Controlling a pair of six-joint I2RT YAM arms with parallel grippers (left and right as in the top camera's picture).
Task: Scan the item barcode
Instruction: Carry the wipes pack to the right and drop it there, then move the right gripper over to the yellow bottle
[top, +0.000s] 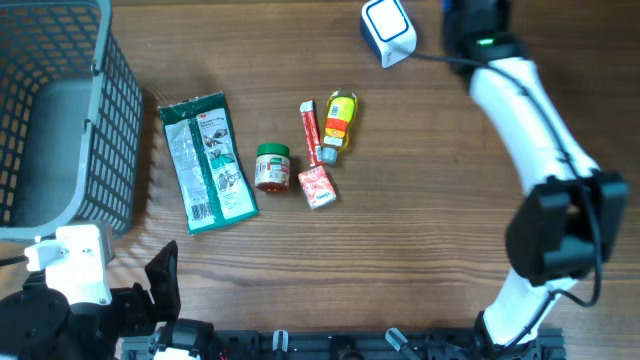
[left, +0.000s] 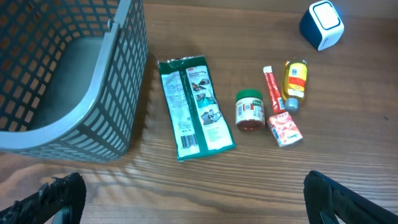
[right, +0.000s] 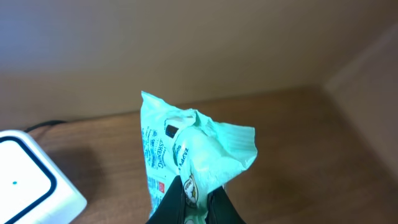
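In the right wrist view my right gripper (right: 198, 194) is shut on a crumpled pale green packet (right: 186, 149) with printed text, held up above the table. The white and blue scanner (right: 28, 183) sits low at the left of that view, left of the packet. From overhead the scanner (top: 388, 30) stands at the table's far edge, and the right arm (top: 520, 110) reaches up beside it, its gripper and the packet cut off at the top. My left gripper (left: 196, 205) stands wide open over bare wood near the front edge, with nothing between its fingers.
A grey mesh basket (top: 115, 110) fills the far left. In the middle lie a long green packet (top: 208, 162), a green-lidded jar (top: 272, 167), a red stick (top: 309, 130), a yellow bottle (top: 340, 120) and a small red packet (top: 317, 186).
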